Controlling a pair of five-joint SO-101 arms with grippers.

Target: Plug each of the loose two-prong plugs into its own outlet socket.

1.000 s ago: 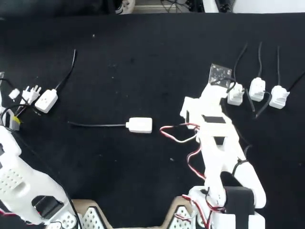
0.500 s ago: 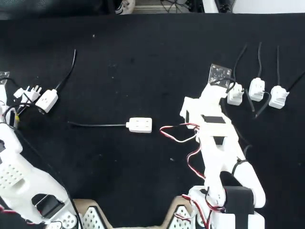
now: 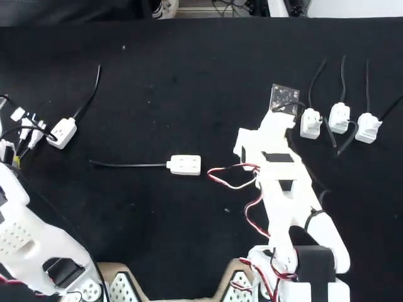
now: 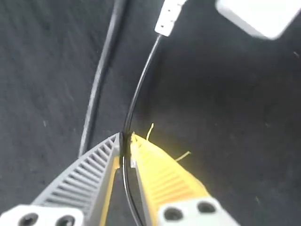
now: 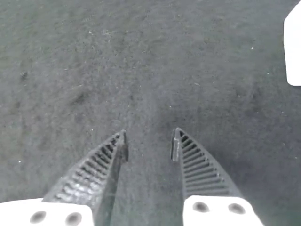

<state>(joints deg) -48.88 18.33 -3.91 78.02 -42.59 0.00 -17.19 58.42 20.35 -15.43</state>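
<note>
- High view: a loose plug lies at the far left edge, just beside a white outlet socket. A second socket sits at centre. A row of three white blocks on cords lies at upper right, near the right arm.
- Left wrist view: the left gripper is clamped on a thin black cord. A thicker cable runs alongside.
- Right wrist view: the right gripper has its fingers apart over the black cloth.

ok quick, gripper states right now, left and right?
Left gripper: shut on a thin black cord.
Right gripper: open, holding nothing.
</note>
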